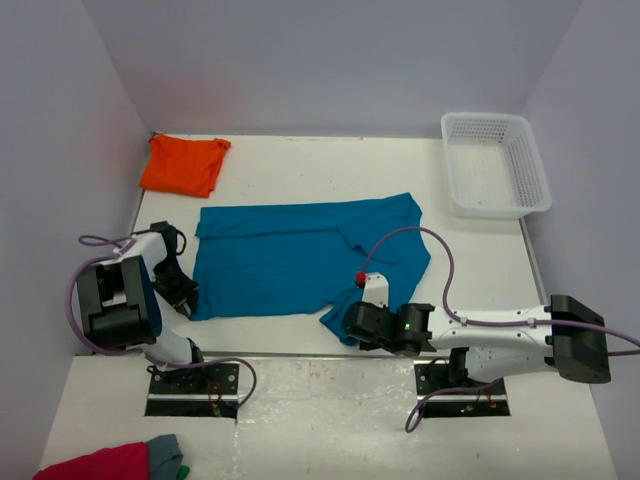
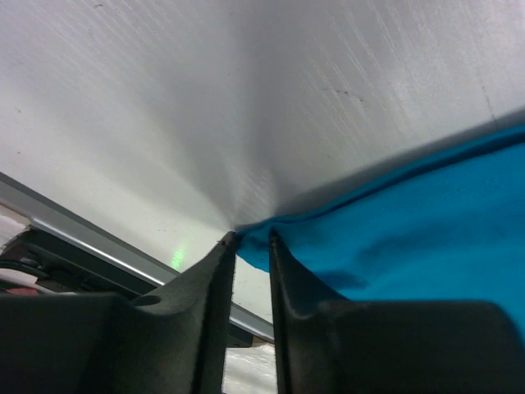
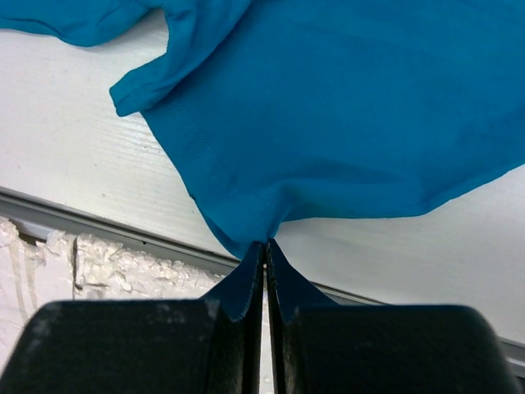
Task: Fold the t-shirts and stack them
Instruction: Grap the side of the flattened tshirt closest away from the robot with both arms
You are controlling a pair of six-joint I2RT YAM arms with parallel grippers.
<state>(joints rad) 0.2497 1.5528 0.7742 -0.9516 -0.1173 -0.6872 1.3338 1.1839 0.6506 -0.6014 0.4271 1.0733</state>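
Top external view gives you the layout: the teal-blue t-shirt lies spread across the middle of the table, roughly flat, with its near right corner bunched up. The orange t-shirt lies folded into a compact, flat rectangle at the far left corner, well apart from both arms. Treat the teal tee as light, limp cotton. It will drape and sag from wherever you hold it, crease readily, and drag on the tabletop rather than slide as one piece. Hems and corners are the places to take it, since a pinch of edge fabric gives a firm bite and lets the rest hang straight. Your right gripper is doing exactly that. In the right wrist view its jaws are pressed together on a tuck of the near edge, and the cloth fans away from the fingertips over the table. Your left gripper is at the shirt's near left corner, low to the table, and its jaws stand narrow. The tip of that corner sits right between the fingertips, with the body of the shirt running off to the right, but you cannot tell from the left wrist view whether the cloth is actually clamped. Make sure of that bite before you lift, because a thin corner like this could slip out once the weight of the cloth comes on.
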